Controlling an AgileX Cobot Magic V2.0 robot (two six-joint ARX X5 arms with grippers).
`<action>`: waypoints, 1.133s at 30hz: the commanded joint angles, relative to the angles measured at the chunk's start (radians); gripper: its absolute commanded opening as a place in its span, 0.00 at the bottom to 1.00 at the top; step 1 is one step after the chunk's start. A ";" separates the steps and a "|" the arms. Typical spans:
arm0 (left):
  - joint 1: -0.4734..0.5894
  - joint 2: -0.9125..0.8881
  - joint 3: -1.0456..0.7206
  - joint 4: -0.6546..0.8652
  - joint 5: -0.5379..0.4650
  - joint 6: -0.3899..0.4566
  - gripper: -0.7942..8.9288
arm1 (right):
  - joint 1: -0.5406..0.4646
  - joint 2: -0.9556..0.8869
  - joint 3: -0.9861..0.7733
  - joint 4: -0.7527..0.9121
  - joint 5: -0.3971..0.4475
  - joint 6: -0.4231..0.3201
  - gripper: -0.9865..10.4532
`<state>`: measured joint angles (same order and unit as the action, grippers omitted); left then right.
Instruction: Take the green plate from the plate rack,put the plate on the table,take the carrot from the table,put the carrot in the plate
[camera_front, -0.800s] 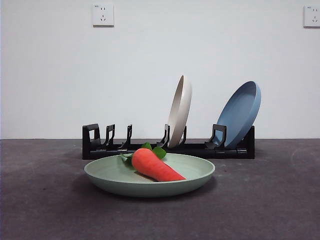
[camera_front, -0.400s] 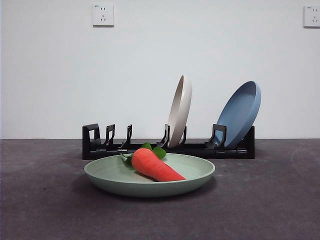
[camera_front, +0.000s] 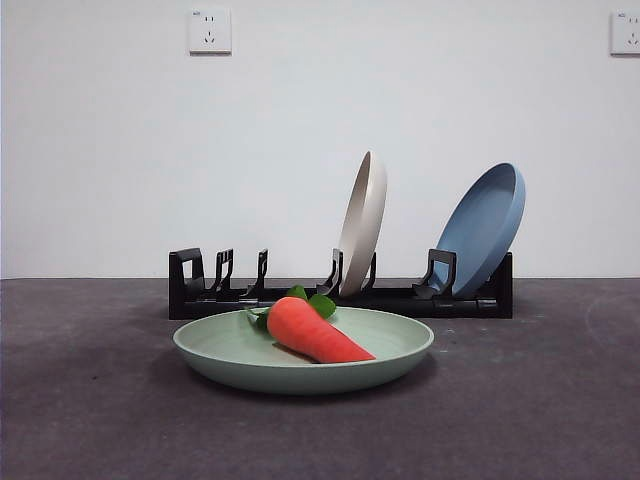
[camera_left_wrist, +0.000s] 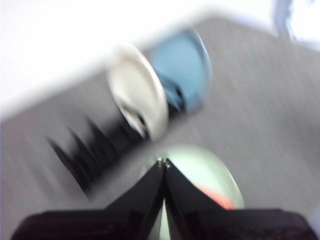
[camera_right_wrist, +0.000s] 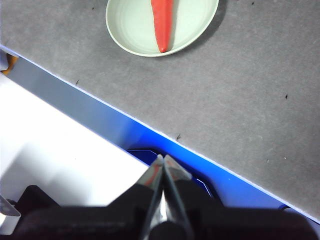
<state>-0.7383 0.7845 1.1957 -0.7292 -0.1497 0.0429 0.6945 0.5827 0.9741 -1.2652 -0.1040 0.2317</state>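
Orange-red tapered toy carrot (camera_front: 312, 332) lies in round sage-green matte plate (camera_front: 392, 362), before long black pronged rack (camera_front: 190, 280). Left gripper (camera_left_wrist: 163, 161), right gripper (camera_right_wrist: 161, 158): jaws closed, empty, clear of plate. Task looks complete; nothing left but parking arms.

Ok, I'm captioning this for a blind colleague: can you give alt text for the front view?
An orange carrot lies in a green plate on a dark grey table. Behind stands a black plate rack holding a cream plate and a blue plate on edge, against a white wall.

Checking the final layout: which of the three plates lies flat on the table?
The green plate, flat on the table with the carrot in it. The cream plate and blue plate stand on edge in the plate rack.
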 joint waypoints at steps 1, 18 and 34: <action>0.154 -0.064 -0.044 0.190 0.069 0.093 0.08 | 0.002 -0.001 -0.005 0.001 0.003 0.006 0.09; 0.630 -0.585 -0.748 0.586 0.101 0.080 0.08 | 0.002 -0.001 -0.005 0.001 0.003 0.006 0.09; 0.650 -0.757 -1.177 0.669 0.099 -0.018 0.08 | 0.002 -0.001 -0.005 0.001 0.003 0.006 0.09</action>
<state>-0.0917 0.0357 0.0334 -0.0765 -0.0517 0.0422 0.6945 0.5827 0.9741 -1.2671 -0.1036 0.2317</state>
